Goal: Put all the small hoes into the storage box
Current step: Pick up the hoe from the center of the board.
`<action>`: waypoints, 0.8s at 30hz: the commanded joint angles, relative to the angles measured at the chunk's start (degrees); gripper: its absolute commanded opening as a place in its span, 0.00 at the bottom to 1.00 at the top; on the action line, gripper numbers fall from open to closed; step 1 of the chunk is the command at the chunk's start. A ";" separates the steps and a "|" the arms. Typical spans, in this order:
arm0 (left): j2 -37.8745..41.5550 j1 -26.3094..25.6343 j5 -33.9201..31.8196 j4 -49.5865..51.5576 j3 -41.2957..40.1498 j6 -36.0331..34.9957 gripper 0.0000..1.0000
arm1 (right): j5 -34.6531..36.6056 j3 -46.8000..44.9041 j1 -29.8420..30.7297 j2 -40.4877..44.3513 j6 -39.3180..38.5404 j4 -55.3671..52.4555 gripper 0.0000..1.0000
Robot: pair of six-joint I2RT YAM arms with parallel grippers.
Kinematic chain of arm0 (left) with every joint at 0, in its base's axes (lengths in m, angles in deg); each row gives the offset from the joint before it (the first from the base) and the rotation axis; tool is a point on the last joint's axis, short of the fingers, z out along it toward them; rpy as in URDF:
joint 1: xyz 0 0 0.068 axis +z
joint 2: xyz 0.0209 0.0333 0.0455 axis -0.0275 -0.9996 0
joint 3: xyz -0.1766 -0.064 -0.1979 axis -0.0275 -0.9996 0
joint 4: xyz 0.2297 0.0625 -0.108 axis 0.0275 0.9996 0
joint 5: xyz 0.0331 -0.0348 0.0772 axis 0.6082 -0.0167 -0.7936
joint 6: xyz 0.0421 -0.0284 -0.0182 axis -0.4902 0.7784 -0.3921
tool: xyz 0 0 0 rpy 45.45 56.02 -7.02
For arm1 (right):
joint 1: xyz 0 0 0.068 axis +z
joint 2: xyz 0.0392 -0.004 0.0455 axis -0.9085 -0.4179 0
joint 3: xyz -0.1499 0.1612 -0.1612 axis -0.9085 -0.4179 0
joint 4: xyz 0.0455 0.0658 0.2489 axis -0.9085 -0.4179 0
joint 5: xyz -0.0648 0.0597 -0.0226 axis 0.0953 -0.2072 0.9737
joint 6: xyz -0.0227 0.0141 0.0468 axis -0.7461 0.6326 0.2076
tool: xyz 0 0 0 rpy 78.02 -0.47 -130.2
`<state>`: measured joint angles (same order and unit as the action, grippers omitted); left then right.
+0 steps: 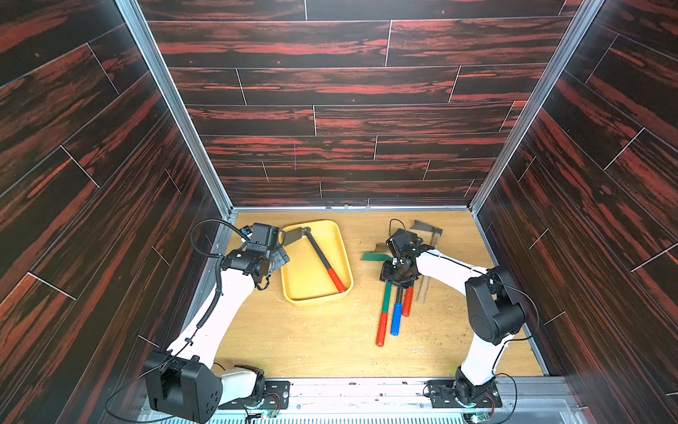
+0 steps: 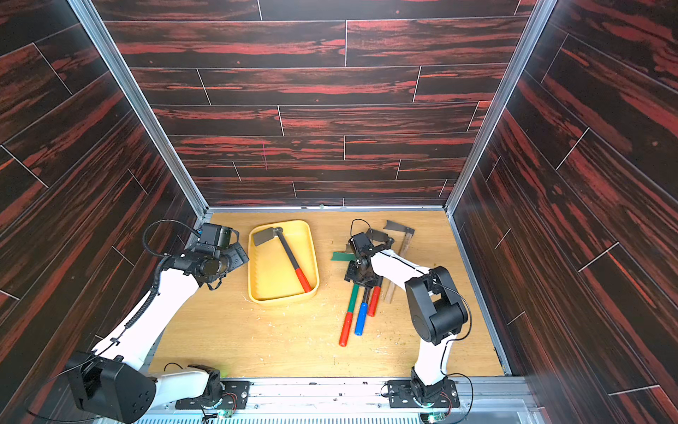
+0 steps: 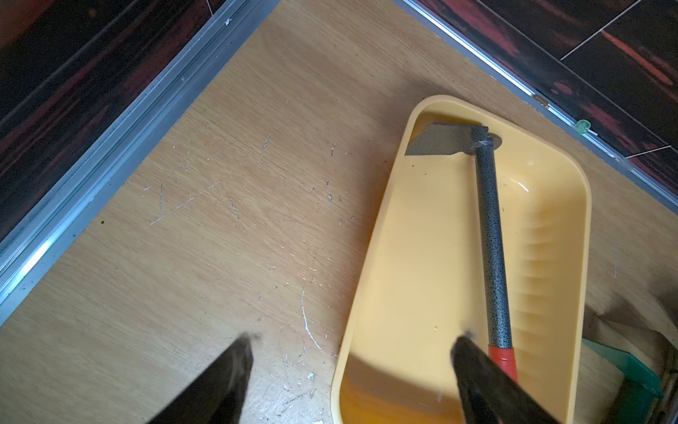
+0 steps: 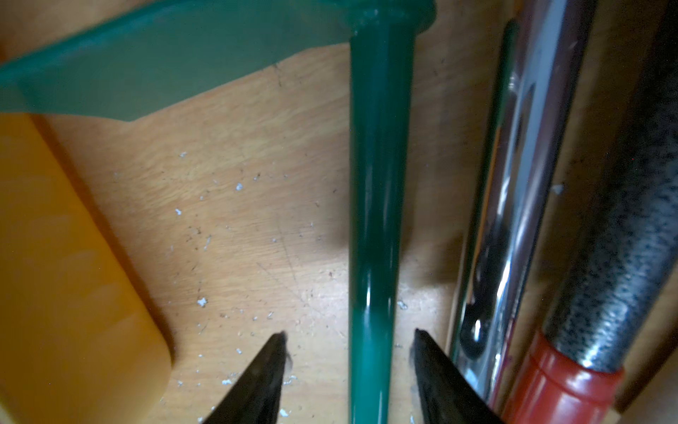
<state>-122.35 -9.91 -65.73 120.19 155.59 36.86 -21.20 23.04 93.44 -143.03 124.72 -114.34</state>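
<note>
One grey hoe point(image 1: 319, 253) with a red grip already lies in the yellow storage box point(image 1: 315, 301), just beside the spread, empty left hand point(image 3: 354, 336). Four more lie on the desk point(image 1: 293, 337): green hoe point(image 4: 374, 183), chrome blue-gripped hoe point(image 1: 396, 319), speckled red-gripped hoe point(image 1: 407, 304) and wooden-handled hoe point(image 1: 423, 290). The right hand point(image 4: 348, 336) straddles the green hoe's shaft, fingers apart, not yet pinching. Lifting and boxing are left.

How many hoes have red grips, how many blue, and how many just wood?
Red grip: 3 (grey hoe in the storage box, green hoe, dark speckled hoe)
Blue grip: 1 (chrome hoe)
Wooden handle: 1 (wooden-handled hoe)
Total: 5 hoes
</note>
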 commanded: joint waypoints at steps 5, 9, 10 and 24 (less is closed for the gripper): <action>1.84 0.59 -0.83 0.18 -0.15 -0.10 0.88 | 2.09 2.46 -0.32 -2.11 -1.39 -1.64 0.52; 1.99 0.72 -1.10 0.26 -0.16 -0.22 0.89 | 2.49 3.04 -0.41 -2.69 -1.66 -2.23 0.50; 2.08 0.75 -1.17 0.32 -0.20 -0.27 0.89 | 2.53 3.16 -0.45 -2.77 -1.67 -2.38 0.50; 2.39 1.20 -1.19 0.37 -0.19 -0.45 0.89 | 2.84 3.64 -0.45 -4.28 -1.79 -3.59 0.45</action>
<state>-121.67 -9.19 -65.86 120.19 155.59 36.82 -18.81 25.58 93.18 -146.22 123.37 -116.20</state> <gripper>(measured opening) 0.885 0.450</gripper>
